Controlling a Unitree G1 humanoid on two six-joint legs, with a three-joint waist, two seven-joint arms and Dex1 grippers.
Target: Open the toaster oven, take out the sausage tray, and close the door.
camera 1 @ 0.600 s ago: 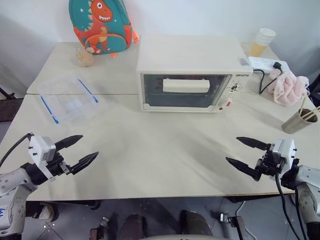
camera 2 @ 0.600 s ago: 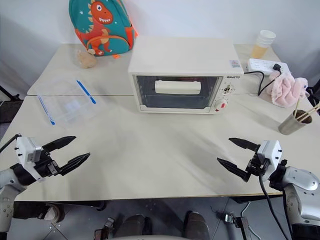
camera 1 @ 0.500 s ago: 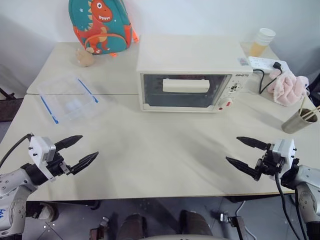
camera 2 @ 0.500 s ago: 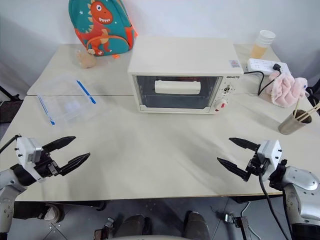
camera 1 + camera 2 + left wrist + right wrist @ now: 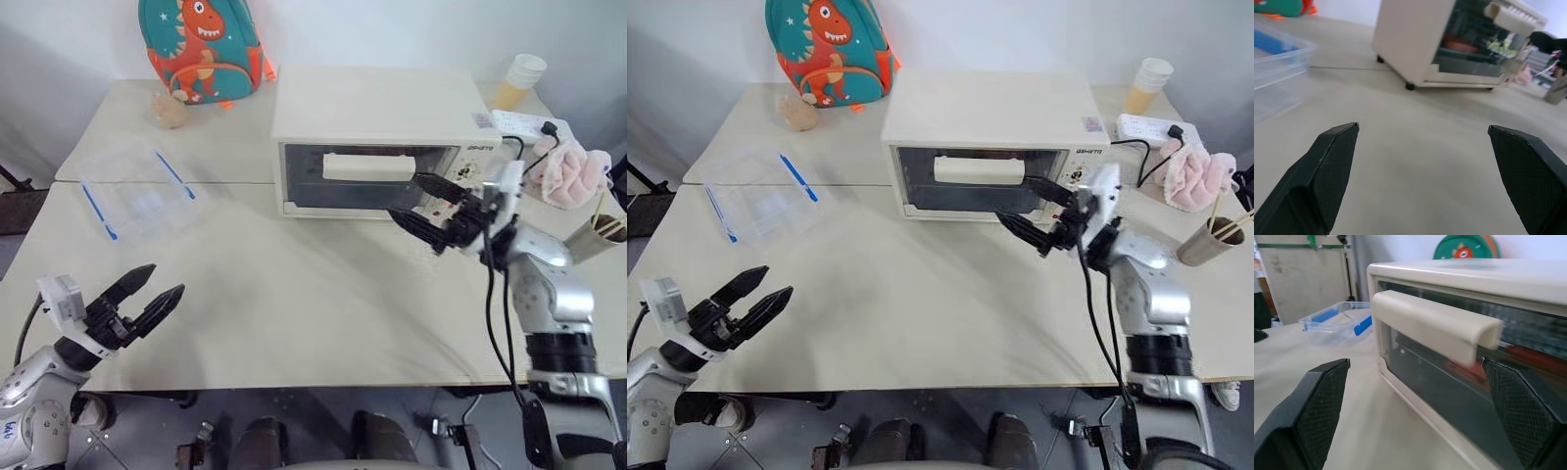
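The cream-white toaster oven (image 5: pixel 377 108) stands at the back middle of the table. Its glass door (image 5: pixel 364 181) is closed, and the bar handle (image 5: pixel 1435 323) runs across the top of the door. Through the glass, red sausages (image 5: pixel 1461 46) show on the sausage tray inside; the tray itself is hard to make out. My right gripper (image 5: pixel 406 196) is open, just in front of the door's right part and a little below the handle, touching nothing. My left gripper (image 5: pixel 165 281) is open and empty over the table's front left, far from the oven.
A clear plastic container with blue clips (image 5: pixel 137 191) lies at the left. A dinosaur backpack (image 5: pixel 201 44) stands at the back left. Right of the oven are a power strip (image 5: pixel 524 122), a pink cloth (image 5: pixel 573 166), a plastic cup (image 5: pixel 519 76) and a metal cup with chopsticks (image 5: pixel 605 233).
My right arm has swung from the table's front right edge up to the oven door, gripper still open. The left gripper has turned slightly but hardly moved from its place.
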